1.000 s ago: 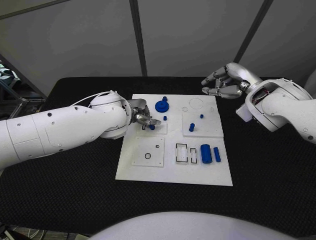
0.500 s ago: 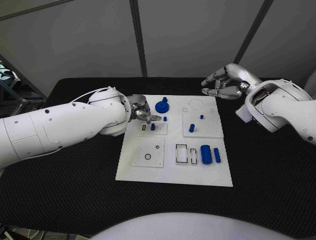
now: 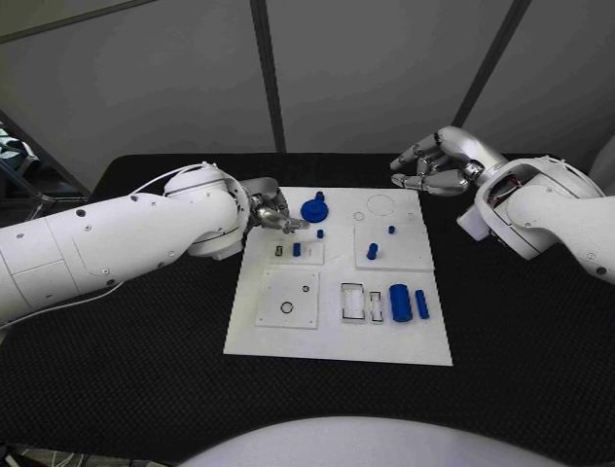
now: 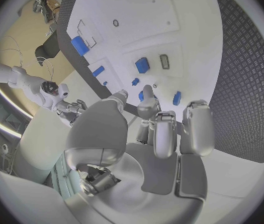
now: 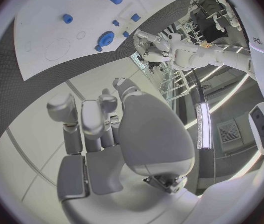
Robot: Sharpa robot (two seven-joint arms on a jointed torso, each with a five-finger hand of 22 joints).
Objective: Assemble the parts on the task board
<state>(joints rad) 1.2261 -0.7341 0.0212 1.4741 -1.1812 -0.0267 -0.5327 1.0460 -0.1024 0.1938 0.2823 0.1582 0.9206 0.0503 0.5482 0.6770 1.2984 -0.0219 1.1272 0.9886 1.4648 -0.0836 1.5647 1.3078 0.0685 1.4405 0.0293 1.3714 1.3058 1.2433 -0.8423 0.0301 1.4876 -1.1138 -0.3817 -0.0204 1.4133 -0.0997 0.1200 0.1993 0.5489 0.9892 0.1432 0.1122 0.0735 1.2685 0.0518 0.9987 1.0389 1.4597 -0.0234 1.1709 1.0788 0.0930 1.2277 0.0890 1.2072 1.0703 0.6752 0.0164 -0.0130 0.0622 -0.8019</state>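
Note:
The white task board (image 3: 291, 336) lies mid-table. A small blue part (image 3: 297, 249) stands in a slot of its upper-left plate, seen also as the blue part (image 4: 142, 64) next to an empty slot (image 4: 164, 60). My left hand (image 3: 274, 214) hovers just beyond it at the board's far left; its fingers (image 4: 163, 127) are apart and hold nothing. A round blue part (image 3: 314, 206) sits right beside those fingers. My right hand (image 3: 435, 165) hangs above the table past the board's far right corner, fingers loosely bent and holding nothing; the round blue part (image 5: 106, 38) lies ahead of it.
Short blue pegs (image 3: 373, 250) stand on the upper-right plate. Two longer blue parts (image 3: 400, 303) lie at the board's right side by rectangular slots (image 3: 352, 300). A plate with two round holes (image 3: 289, 297) is at lower left. Black table (image 3: 532, 321) surrounds the board.
My left hand has drawn back from the small blue part toward the board's far left, leaving it standing in its slot. The right hand has stayed put.

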